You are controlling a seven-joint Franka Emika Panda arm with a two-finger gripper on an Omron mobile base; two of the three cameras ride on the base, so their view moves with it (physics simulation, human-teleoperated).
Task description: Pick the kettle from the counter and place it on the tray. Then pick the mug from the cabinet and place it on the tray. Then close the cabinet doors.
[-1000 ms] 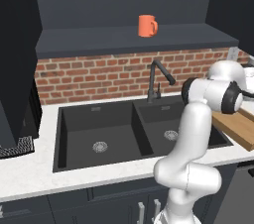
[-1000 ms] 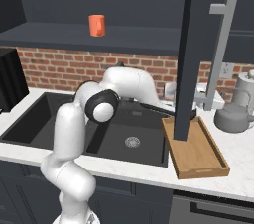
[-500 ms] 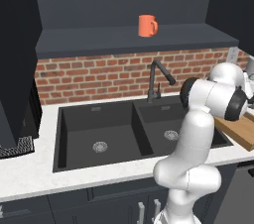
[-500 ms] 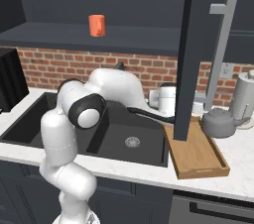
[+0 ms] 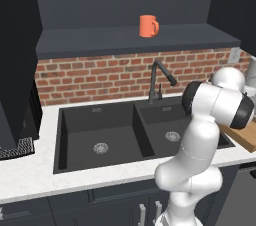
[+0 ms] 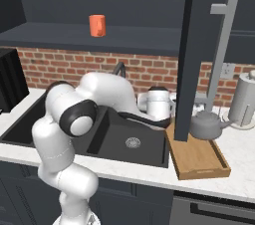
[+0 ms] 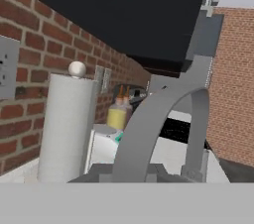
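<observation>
In the right base view the orange mug stands on the cabinet shelf, high and far to the left of the gripper and untouched, while the white arm reaches rightward over the black sink behind the open cabinet door, which hides the gripper itself. Just right of that door the grey kettle sits low at the back end of the wooden tray, its spout pointing right toward the tall pale cylinder; whether its base rests on the wood or hangs just above it I cannot tell. In the hand view the kettle's arched handle rises close in front of the camera, so the gripper seems to have it, but the fingertips are hidden and their state cannot be read. The kettle looks rigid, smooth and moderately heavy; held by that thin arch it would likely swing, so the crown of the handle is the sensible grip, centred over the body.
</observation>
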